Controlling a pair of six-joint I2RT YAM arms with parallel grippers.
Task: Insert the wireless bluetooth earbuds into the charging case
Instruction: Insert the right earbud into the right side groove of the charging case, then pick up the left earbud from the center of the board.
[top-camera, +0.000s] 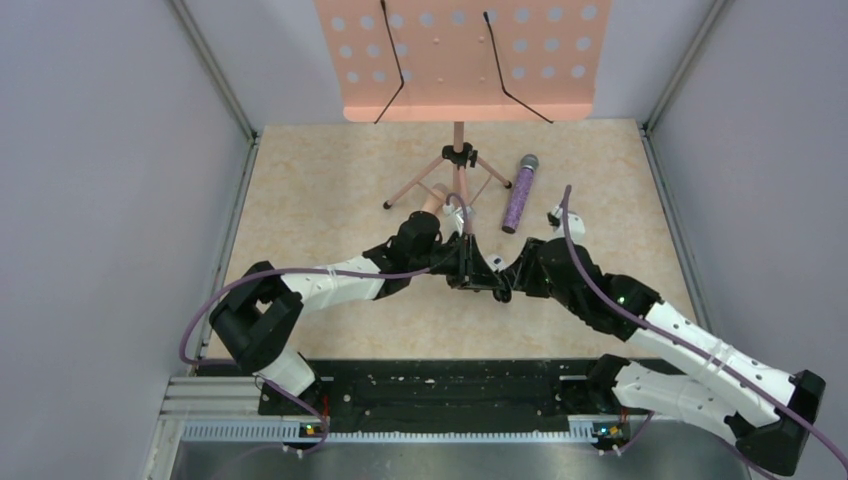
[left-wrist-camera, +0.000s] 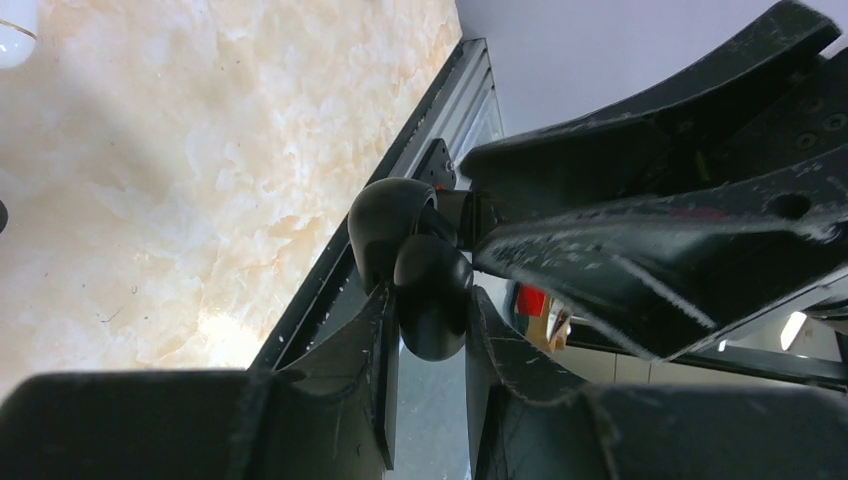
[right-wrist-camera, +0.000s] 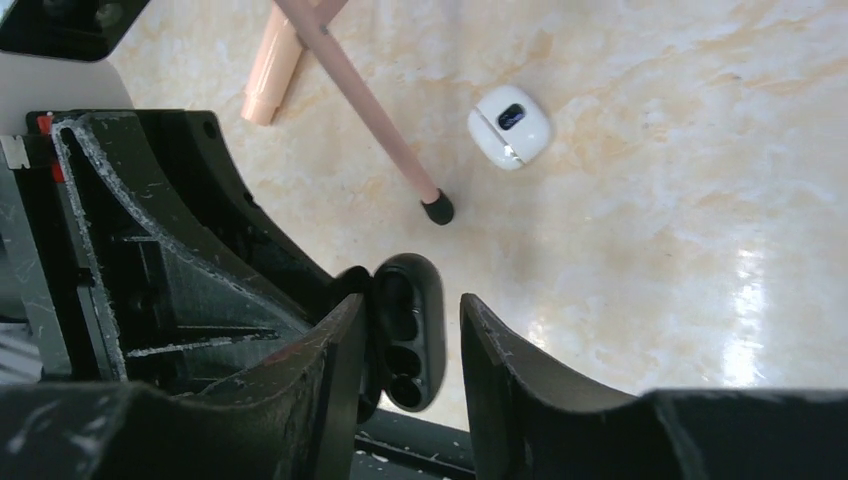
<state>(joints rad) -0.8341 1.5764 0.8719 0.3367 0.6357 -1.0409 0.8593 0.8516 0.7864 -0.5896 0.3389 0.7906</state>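
My left gripper (top-camera: 468, 262) (left-wrist-camera: 430, 330) is shut on the black charging case (left-wrist-camera: 410, 265), which it holds above the table where both arms meet. The case (right-wrist-camera: 408, 330) hangs open, and its dark wells look empty in the right wrist view. My right gripper (top-camera: 503, 285) (right-wrist-camera: 412, 305) is open, its jaws on either side of the case's open half, with a gap to the right finger. A small white case (right-wrist-camera: 510, 125) lies on the marble table beyond the black one. A white shape (left-wrist-camera: 15, 30) at the left wrist view's corner may be the same white case.
The peach music stand (top-camera: 460, 60) rises at the back. One tripod leg (right-wrist-camera: 370, 110) with a black foot (right-wrist-camera: 437, 208) ends close to the small white case. A glittery purple microphone (top-camera: 519, 193) lies right of the stand. Grey walls close both sides.
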